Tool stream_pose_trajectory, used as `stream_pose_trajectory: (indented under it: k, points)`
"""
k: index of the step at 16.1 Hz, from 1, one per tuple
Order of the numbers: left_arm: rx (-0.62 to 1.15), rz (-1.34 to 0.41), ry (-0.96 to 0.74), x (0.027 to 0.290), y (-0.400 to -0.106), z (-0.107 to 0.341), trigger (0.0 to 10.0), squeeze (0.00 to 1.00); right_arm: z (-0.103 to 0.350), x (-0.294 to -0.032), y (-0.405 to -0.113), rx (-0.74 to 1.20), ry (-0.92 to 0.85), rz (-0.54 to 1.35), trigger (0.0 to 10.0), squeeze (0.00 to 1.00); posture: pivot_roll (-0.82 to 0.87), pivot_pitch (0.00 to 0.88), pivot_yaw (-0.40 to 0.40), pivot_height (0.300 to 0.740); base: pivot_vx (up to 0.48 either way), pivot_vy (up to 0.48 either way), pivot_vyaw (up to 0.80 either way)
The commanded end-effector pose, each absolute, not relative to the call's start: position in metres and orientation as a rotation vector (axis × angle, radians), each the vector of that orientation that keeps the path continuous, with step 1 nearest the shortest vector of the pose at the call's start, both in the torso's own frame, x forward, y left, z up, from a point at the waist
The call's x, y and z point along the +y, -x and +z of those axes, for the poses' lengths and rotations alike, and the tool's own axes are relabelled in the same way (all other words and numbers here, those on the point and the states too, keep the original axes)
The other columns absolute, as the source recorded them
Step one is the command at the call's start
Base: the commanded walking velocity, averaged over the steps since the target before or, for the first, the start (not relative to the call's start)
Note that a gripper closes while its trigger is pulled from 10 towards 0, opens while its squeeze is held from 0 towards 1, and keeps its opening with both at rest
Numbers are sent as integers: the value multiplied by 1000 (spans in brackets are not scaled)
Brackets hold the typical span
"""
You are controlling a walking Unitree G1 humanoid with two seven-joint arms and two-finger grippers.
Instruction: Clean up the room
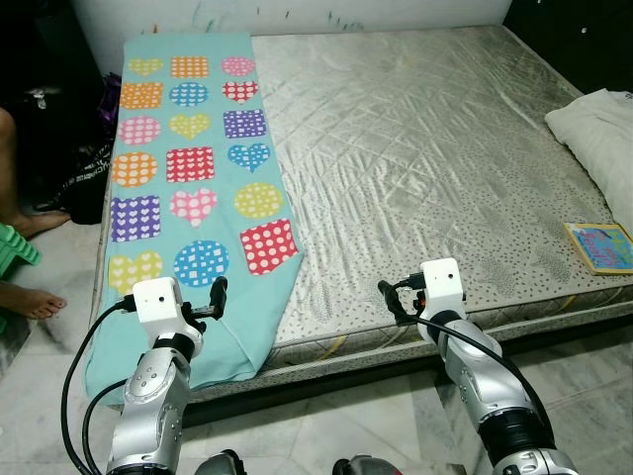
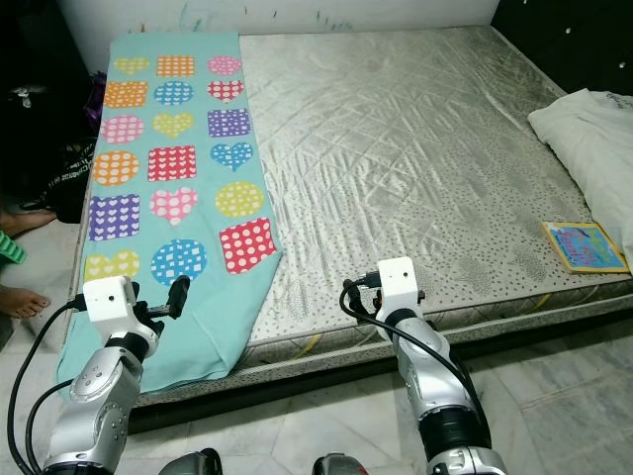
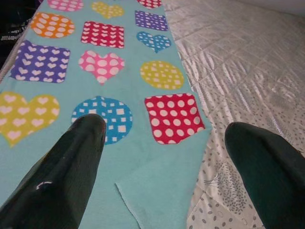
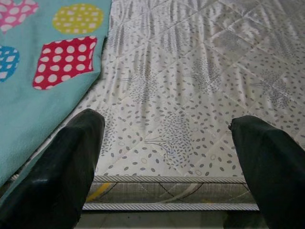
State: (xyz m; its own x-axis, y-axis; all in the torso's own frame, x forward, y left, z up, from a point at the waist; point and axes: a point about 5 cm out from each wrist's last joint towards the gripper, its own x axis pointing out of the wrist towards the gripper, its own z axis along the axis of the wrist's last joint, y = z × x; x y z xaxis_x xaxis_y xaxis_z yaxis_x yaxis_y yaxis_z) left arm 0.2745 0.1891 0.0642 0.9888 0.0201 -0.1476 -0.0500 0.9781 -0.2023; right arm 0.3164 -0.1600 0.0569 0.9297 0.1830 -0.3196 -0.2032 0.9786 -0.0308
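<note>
A teal blanket (image 1: 188, 178) printed with dotted hearts, circles and squares lies lengthwise along the left side of the grey quilted mattress (image 1: 415, 148). Its near end hangs over the mattress's front edge. My left gripper (image 1: 214, 297) hovers open just above that near end, and in the left wrist view the left gripper (image 3: 164, 126) frames the blanket's (image 3: 157, 186) right edge with nothing held. My right gripper (image 1: 393, 295) stands open over bare mattress by the front edge. In the right wrist view the right gripper (image 4: 167, 119) is to the right of the blanket (image 4: 38, 105).
A white pillow (image 1: 598, 129) lies at the mattress's right side, with a thin colourful book (image 1: 599, 245) near the front right corner. A person's bare feet (image 1: 30, 302) and dark bags (image 1: 84, 178) are on the floor to the left. Pale tiles (image 1: 326, 416) run before the bed.
</note>
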Motion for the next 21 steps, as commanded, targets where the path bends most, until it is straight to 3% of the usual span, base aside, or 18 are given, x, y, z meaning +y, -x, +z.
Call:
stream_pose_trajectory:
  k: [1, 9, 21]
  points:
    - [169, 36, 206, 189, -272, 60, 10000, 0, 54, -163, -314, 340, 56, 185, 10000, 0, -147, 153, -50, 740, 0, 0, 0]
    - [167, 34, 210, 189, -271, 60, 10000, 0, 53, -163, -314, 342, 55, 186, 10000, 0, -146, 155, -50, 740, 277, 0, 0]
    - [180, 52, 212, 188, -270, 58, 10000, 0, 52, -164, -314, 356, 67, 193, 10000, 0, -144, 149, -56, 740, 0, 0, 0]
